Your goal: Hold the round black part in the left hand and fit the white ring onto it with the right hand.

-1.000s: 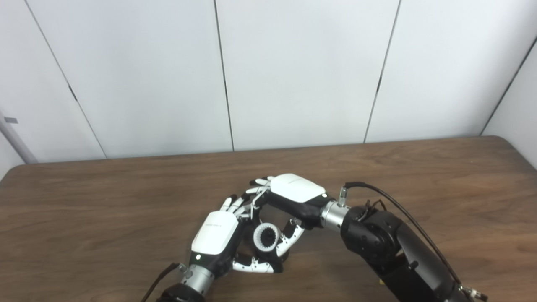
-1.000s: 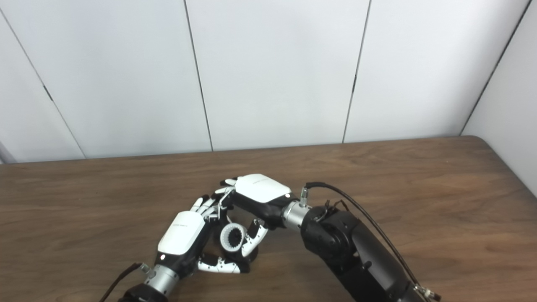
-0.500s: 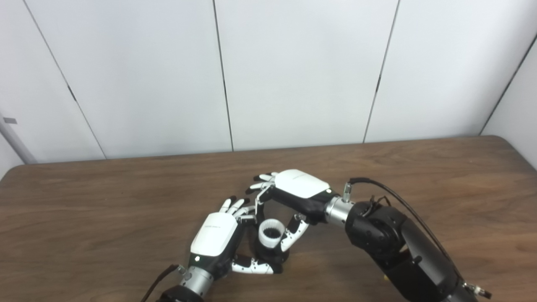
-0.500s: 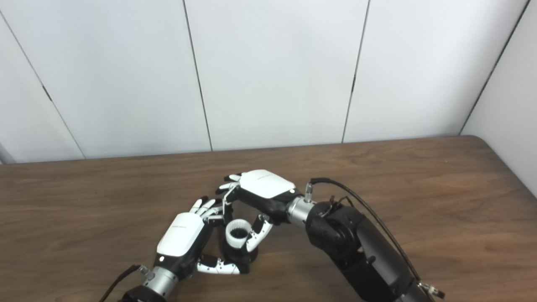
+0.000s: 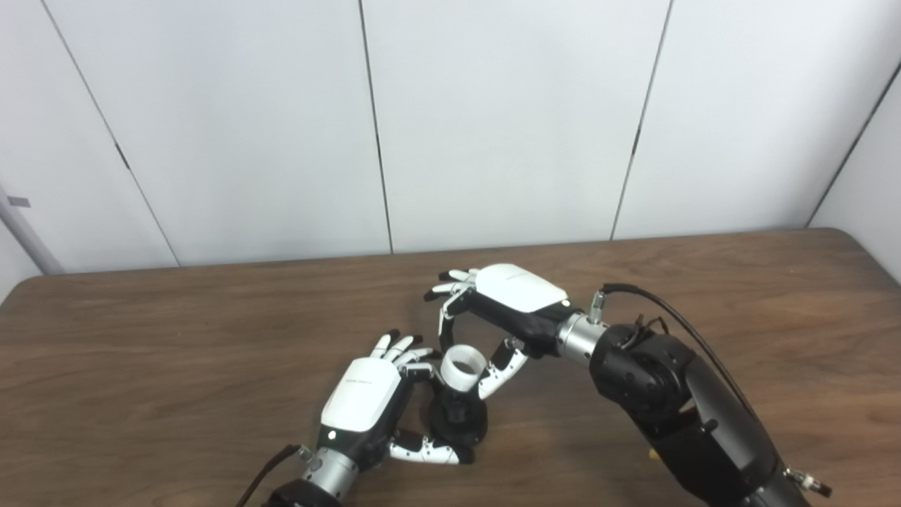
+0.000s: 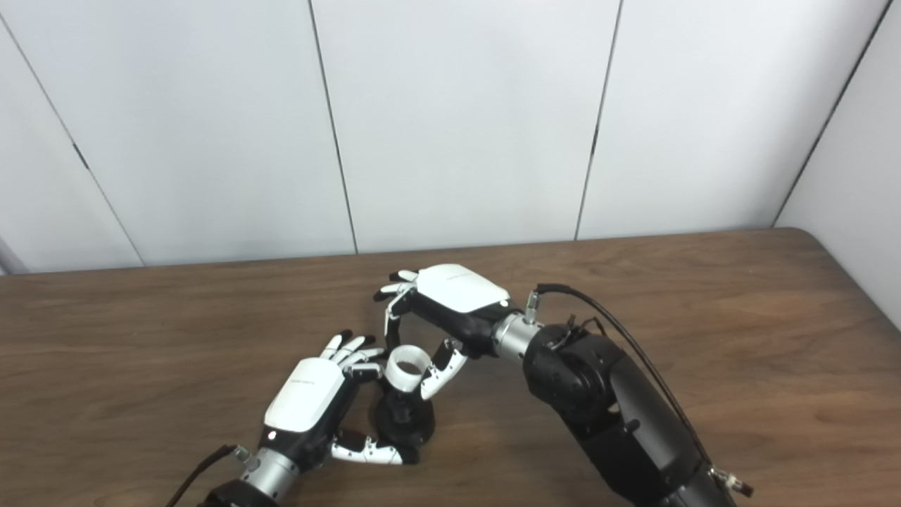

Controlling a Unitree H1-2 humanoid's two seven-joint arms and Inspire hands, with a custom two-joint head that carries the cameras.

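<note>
The white ring [image 5: 463,365] looks light and stiff; my right hand [image 5: 501,310] pinches its rim, at twelve o'clock above the round black part [image 5: 459,422] my left hand [image 5: 366,401] holds.

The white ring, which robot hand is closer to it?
Right. The right hand pinches the white ring itself; the left hand sits just below it, holding the round black part.

Both hands, left hand [image 5: 362,398] and right hand [image 5: 517,299], have glossy white back shells over black palms, with white-and-black segmented fingers. Silver metal wrists, chunky black forearms, and a black cable [image 5: 676,327] loops off the right wrist.
</note>
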